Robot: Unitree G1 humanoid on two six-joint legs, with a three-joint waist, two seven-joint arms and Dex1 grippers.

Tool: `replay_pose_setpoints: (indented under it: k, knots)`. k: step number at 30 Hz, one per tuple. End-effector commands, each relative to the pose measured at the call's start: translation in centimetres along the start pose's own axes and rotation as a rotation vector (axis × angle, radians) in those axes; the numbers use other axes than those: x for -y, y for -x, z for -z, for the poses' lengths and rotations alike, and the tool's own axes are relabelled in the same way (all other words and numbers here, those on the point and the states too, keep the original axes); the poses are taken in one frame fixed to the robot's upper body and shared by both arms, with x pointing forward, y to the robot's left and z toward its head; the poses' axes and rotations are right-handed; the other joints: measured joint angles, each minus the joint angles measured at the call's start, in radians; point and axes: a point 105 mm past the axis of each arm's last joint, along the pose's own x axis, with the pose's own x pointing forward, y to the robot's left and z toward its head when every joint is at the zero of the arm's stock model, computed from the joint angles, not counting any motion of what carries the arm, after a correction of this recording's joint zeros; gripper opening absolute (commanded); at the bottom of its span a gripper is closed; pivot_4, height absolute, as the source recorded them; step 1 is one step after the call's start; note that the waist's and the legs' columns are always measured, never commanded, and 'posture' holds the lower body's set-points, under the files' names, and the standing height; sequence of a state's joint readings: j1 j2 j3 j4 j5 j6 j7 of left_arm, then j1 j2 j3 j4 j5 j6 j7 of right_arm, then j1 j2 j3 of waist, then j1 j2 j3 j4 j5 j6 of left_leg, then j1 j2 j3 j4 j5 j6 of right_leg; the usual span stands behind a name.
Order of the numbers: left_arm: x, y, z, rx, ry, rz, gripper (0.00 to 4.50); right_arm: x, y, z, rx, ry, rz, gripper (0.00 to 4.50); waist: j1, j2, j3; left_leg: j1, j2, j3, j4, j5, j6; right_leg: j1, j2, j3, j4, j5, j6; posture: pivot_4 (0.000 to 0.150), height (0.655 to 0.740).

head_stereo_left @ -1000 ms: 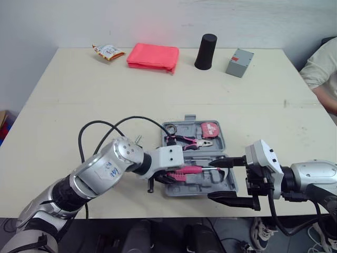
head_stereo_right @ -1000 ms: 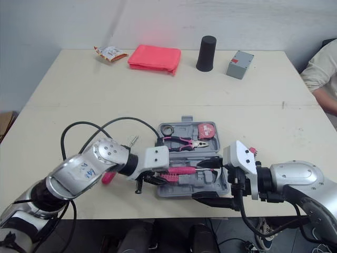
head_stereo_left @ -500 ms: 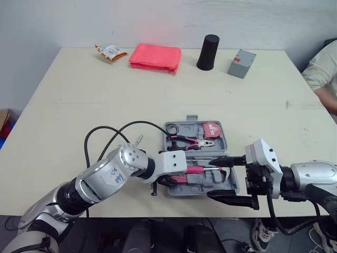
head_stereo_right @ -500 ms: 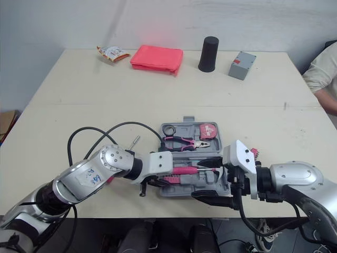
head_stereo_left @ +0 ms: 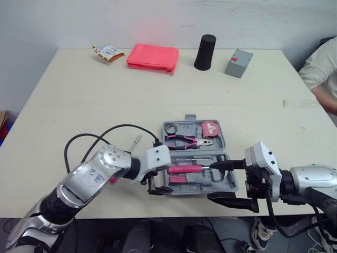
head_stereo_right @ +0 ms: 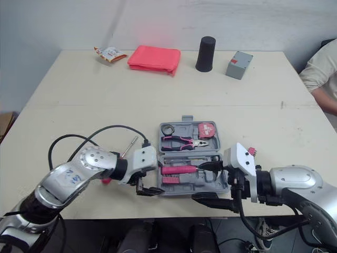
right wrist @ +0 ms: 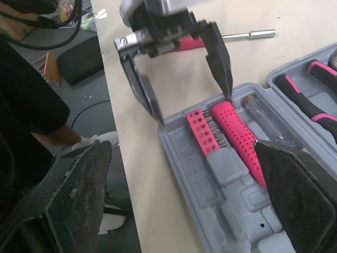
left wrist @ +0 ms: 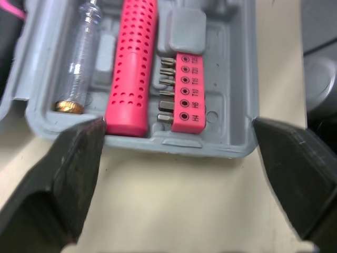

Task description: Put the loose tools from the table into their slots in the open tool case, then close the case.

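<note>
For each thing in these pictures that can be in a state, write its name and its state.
Case: open, lid flat.
Left gripper: open, empty, at the case's edge.
Right gripper: open, empty.
Pink hammer: in its slot.
Pliers: in their slot.
Pink driver: loose on the table.
</note>
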State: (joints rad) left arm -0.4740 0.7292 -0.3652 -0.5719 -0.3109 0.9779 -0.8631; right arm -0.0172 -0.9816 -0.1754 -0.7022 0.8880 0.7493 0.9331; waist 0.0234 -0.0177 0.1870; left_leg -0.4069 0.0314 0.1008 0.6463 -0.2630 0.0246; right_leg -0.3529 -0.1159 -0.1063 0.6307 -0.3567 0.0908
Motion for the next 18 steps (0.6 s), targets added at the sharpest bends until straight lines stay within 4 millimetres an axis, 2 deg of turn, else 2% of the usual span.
replay_pose_setpoints:
  k: [1,3,9,18]
  knots:
    - [-0.5,0.5,-1.3,0.136,-0.113,-0.027,3.66,-0.2,0.4,-0.8,0.004,0.042,0.002,4.50,0.003,0.000,0.000,0.000,0.000,0.000,0.000,0.000,0.000,0.000,0.000,0.000,0.000,0.000,0.000,0.150,0.7361]
    - [-0.7,0.2,-1.8,0.202,-0.131,-0.026,2.93,0.0,0.5,-0.8,0.002,0.044,0.010,4.50,0.006,0.000,0.000,0.000,-0.001,0.000,0.001,0.000,0.000,0.001,-0.001,0.000,-0.001,0.000,0.000,0.150,0.7361]
    - [-0.3,-0.8,-2.3,0.264,-0.155,0.065,0.03,0.7,0.8,-0.8,-0.011,0.056,0.024,4.50,0.003,0.000,0.000,0.000,-0.001,0.000,0.000,-0.002,0.001,0.001,-0.001,-0.001,-0.002,0.001,0.001,0.150,0.7361]
    - [-0.9,-2.7,-1.1,0.184,-0.184,0.093,0.03,1.0,0.2,-0.7,0.009,0.063,0.044,4.50,0.002,0.000,0.000,0.000,-0.001,0.001,0.000,-0.001,0.001,0.001,-0.001,-0.001,-0.001,0.001,0.001,0.150,0.7361]
